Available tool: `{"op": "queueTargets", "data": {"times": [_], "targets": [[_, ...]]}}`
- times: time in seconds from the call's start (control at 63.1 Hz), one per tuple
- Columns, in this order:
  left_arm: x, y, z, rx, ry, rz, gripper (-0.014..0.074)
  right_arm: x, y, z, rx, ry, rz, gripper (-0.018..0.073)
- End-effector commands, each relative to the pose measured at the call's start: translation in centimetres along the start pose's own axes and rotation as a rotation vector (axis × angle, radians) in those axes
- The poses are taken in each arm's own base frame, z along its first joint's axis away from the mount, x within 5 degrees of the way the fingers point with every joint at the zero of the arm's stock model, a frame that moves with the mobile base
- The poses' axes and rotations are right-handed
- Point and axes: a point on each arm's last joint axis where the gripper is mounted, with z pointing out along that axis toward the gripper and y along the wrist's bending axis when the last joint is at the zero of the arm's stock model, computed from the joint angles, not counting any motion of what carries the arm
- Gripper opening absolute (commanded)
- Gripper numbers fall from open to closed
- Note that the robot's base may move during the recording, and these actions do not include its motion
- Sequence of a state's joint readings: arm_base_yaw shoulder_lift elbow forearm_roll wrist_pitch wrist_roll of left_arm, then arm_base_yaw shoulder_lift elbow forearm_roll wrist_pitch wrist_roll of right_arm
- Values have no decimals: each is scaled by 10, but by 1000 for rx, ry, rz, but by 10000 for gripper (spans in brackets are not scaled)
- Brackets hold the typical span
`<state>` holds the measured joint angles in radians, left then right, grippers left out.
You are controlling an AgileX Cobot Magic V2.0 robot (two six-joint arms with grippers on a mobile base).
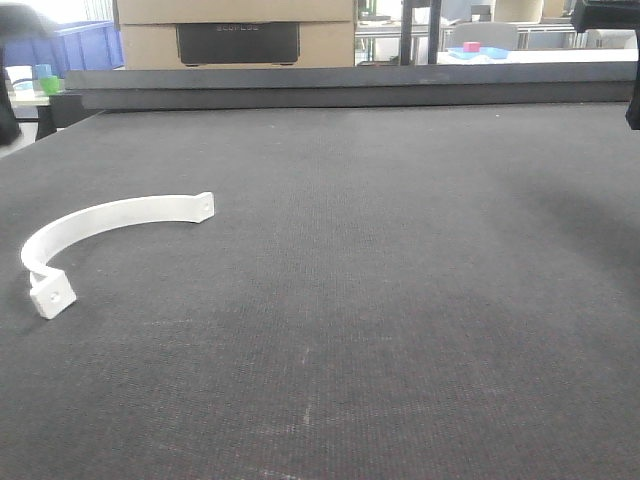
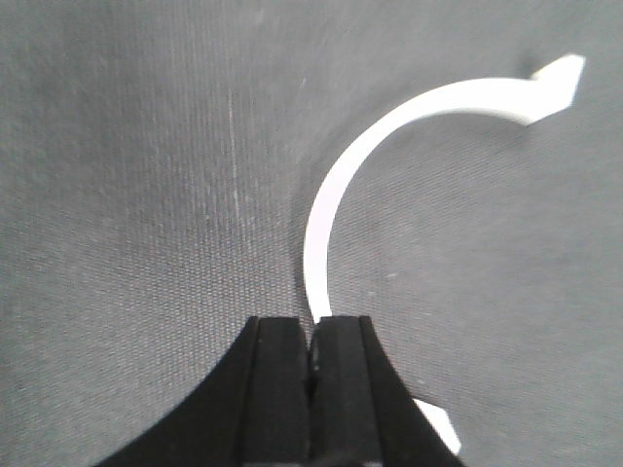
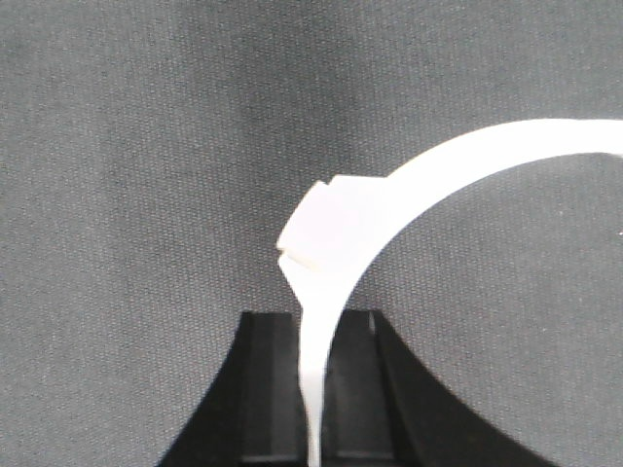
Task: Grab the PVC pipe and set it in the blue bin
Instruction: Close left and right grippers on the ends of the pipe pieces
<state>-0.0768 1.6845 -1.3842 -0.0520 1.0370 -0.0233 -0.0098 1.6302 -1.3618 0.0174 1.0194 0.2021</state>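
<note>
A curved white pipe piece point(image 1: 100, 215) lies flat on the dark table point(image 1: 400, 300), toward the left side in the front view. Its open side is turned toward the near right, and there is a small flat tab at each end. The far tab shows a hole. Nothing touches the piece in that view. The blue bin point(image 1: 85, 45) stands beyond the table's far left corner, well apart from the piece. A cardboard box point(image 1: 235, 12) with a dark panel sits behind the table's far edge.

In the left wrist view the left fingers point(image 2: 287, 355) are pressed together, with no gap and nothing between them. They hang over the table. The pipe piece curves away from just past their tips toward the upper right, where one tab shows. The other tab peeks out at the lower right beside the fingers. The fingers cover a stretch of the band, and I cannot tell whether they touch it.

In the right wrist view the right fingers point(image 3: 268, 355) are closed on a second curved piece point(image 3: 341, 224), also white. Its band runs down between the two fingers, a tab juts out just above their tips, and the rest arcs off to the right edge. This piece looks blurred and close to the camera, with the table behind it.
</note>
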Motion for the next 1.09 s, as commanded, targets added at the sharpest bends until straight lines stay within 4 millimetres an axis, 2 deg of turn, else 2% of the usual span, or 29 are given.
{"op": "queueTargets", "data": {"times": [0.0, 0.143, 0.317, 0.428, 0.523, 0.65, 1.03, 1.078], "targets": [[-3, -1, 13, -5, 32, 4, -111, -3, -2, 2, 3, -14, -6, -168], [-4, -2, 28, -6, 70, 7, -111, -3, -2, 4, 4, -9, -6, -168], [-3, -9, 34, -1, 85, 25, -111, -3, -2, 4, 4, -9, -6, -168], [-3, -20, 37, -4, 81, 65, -111, -3, -2, 4, 3, -13, -6, -168], [-5, -23, 39, -66, 58, 109, -111, -4, -2, 4, 3, -16, -6, -168], [-6, -16, 39, -126, 51, 17, -111, -4, -2, 4, 3, -16, -6, -168], [-5, -21, 41, -77, 67, -16, -109, -5, -2, 4, 1, -28, -6, -168], [-4, -22, 43, -74, 72, -18, -81, -5, -2, 4, 1, -28, -6, -168]]}}
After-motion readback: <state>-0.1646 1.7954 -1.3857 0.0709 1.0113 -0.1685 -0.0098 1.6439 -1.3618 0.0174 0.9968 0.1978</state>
